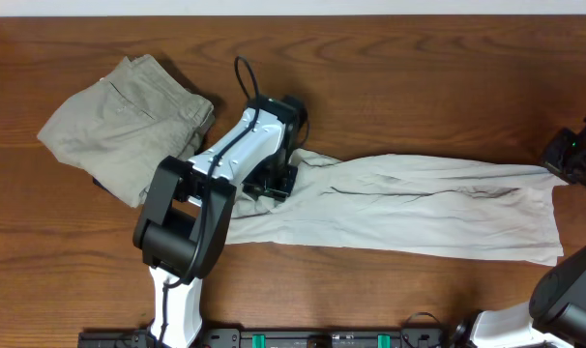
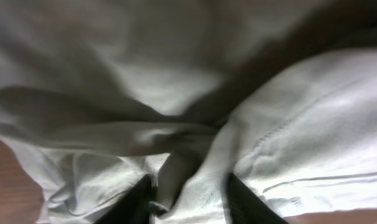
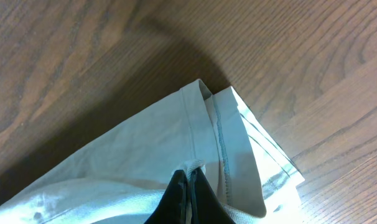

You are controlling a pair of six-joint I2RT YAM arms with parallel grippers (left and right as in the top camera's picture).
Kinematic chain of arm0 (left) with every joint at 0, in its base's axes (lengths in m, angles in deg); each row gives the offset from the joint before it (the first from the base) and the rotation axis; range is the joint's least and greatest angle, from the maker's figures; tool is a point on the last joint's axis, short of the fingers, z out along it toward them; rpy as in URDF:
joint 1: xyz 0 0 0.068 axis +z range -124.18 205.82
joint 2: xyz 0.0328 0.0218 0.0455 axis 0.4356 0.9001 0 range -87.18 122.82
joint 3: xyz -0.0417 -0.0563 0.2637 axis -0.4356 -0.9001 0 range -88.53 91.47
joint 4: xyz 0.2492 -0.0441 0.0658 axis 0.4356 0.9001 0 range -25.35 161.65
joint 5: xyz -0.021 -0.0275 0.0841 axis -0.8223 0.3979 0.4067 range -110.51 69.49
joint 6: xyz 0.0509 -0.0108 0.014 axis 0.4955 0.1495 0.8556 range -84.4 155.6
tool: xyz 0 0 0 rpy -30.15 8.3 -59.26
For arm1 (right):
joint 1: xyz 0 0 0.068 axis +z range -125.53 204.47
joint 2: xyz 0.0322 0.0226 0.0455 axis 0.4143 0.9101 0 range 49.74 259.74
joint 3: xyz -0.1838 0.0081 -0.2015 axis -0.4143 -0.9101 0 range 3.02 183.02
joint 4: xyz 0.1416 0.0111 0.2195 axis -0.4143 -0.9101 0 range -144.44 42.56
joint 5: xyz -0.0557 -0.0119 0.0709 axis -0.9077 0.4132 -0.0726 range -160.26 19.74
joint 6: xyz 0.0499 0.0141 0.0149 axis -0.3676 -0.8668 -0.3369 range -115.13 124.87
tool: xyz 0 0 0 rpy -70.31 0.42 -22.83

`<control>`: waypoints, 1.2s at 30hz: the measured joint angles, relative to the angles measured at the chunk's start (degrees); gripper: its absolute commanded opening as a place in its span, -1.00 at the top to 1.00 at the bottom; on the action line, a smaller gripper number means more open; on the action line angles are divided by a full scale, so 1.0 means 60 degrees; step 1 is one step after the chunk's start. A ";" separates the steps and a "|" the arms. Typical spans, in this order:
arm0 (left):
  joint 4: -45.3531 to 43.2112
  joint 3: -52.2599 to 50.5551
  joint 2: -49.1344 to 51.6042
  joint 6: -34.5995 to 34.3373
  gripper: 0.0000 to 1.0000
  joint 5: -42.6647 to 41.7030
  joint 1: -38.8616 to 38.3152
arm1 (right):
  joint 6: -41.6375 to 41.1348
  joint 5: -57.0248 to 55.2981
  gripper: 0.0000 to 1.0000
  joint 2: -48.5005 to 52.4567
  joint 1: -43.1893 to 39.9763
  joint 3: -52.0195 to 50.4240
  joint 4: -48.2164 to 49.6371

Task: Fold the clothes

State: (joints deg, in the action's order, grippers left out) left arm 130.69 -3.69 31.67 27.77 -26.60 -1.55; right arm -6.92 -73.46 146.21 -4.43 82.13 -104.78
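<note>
- The left gripper [image 2: 187,200] fills the lower edge of the left wrist view. Its two dark fingers [image 2: 139,202] stand apart, one on each side of a raised ridge of pale cloth.
- That view is blurred. The cloth lies between the fingers, but I cannot tell whether they actually pinch it.
- The right gripper [image 3: 188,190] sits at the lower centre of the right wrist view. Its jaws are pressed fully together on a layered, hemmed corner of the T-shirt [image 1: 409,208].
- From overhead, the left arm [image 1: 191,217] rises from the lower left of the frame and slants up to the centre. Its wrist is set down on the left end of the T-shirt.
- The T-shirt lies flat on the table [image 1: 419,77] as a long, wrinkled, pale band. It runs from the centre of the frame to the right edge.
- The band is narrow and bunched under the left gripper. It is wider at the right end, where the upper corner is drawn toward the right gripper.
- The right arm [image 1: 569,295] enters at the lower right corner of the frame.
- The trousers [image 1: 129,116], darker khaki and folded, lie in the upper left of the frame. They are just beside the left arm and apart from the T-shirt.
- A black cable [image 1: 243,77] loops above the left wrist, toward the top of the frame.
</note>
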 measured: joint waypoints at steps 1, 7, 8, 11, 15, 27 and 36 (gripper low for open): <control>0.0015 -0.0036 0.0000 0.0033 0.88 -0.0033 0.0000 | 0.0000 0.0000 0.97 0.0000 0.0000 0.0000 0.0000; 0.0248 -0.0062 -0.0004 0.0055 0.88 -0.0131 0.0011 | -0.0022 0.0000 0.98 0.0000 0.0000 0.0000 0.0000; 0.0401 -0.0062 -0.0007 0.0055 0.88 -0.0127 0.0022 | -0.0025 -0.0004 0.98 0.0000 0.0000 0.0000 0.0000; 0.0867 -0.0062 -0.0102 0.0055 0.88 0.0073 0.0062 | -0.0025 -0.0022 0.98 0.0000 0.0000 0.0000 -0.0004; 0.1322 -0.0062 -0.0754 0.0051 0.88 0.0601 0.0153 | -0.0106 -0.0058 0.98 0.0000 -0.0004 0.0000 -0.0113; 0.1985 0.0062 -0.2328 0.0055 0.88 0.1570 0.0619 | -0.0506 -0.0237 0.99 0.0000 -0.0543 0.0000 -0.1228; 0.2157 0.0062 -0.2328 0.0015 0.55 0.1617 0.0619 | -0.0572 -0.0554 0.61 0.0000 -0.0667 0.0000 -0.1577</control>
State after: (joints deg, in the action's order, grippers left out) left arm 143.63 -3.32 17.70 27.85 -16.90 2.16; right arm -10.35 -76.78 146.21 -8.43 82.13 -114.24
